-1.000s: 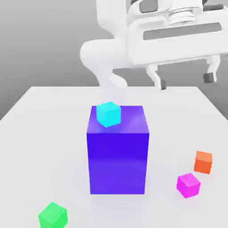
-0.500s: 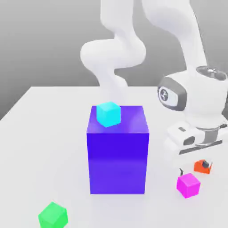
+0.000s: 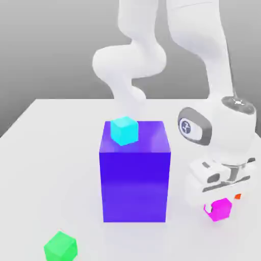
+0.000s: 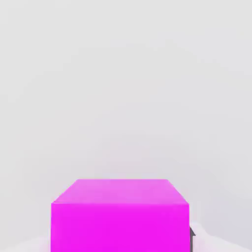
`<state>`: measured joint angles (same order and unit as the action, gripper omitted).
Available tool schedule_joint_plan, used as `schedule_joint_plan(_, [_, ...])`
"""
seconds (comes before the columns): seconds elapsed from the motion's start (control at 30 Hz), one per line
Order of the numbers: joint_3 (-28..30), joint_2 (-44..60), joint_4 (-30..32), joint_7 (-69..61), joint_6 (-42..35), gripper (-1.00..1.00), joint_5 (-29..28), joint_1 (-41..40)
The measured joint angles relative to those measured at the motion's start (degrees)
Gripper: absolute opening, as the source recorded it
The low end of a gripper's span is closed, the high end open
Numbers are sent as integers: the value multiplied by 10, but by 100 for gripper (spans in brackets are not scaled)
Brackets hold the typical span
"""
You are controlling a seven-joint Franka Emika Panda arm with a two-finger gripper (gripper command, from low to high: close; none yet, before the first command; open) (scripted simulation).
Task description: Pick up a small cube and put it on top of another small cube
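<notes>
Arm (image 3: 153,56) rising from behind the blue block (image 3: 135,176), looping up out of the exterior view's top, then dropping down on the exterior view's right. Wrist housing (image 3: 224,132) low, hand pointing straight down at the bench (image 3: 46,168). Hand body sitting right over the magenta cube (image 3: 222,209), v. close to bench level.

Fingers (image 3: 220,208): a dark tip just visible at the magenta cube's left edge in exterior view; in hand view a dark sliver (image 4: 192,238) against the cube's side. Cannot tell whether spread or pinching the cube.

Magenta cube (image 4: 120,216) on the bench, near the blue block's lower corner on the exterior view's right, directly under the hand. Large in hand view, top face and one side face showing.

Orange cube (image 3: 237,196): small bit showing just behind the hand, close to the magenta one, mostly hidden.

Cyan cube (image 3: 124,130) on top of blue block, toward its top face's left in exterior view, turned slightly relative to block edges.

Green cube (image 3: 60,246) on bench, near front, on the exterior view's left, well apart from the rest.

Blue block upright, mid-bench, much larger than the cubes.
</notes>
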<state>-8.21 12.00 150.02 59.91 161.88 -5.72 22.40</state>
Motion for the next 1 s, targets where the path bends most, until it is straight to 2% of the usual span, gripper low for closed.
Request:
schedule_joint_plan(0.07, [2, -19, -3, -33, -23, -100, 15, -18])
schedule_joint_plan(0.7, [153, -10, -131, -495, -143, -100, 83, -296])
schedule_joint_plan(0.87, [153, 62, -146, -545, -85, -100, 107, -325])
schedule_joint_plan(0.9, [150, 76, -147, -547, -72, 100, 111, -328])
schedule_joint_plan(1.0, [150, 76, -147, -547, -72, 100, 111, -328])
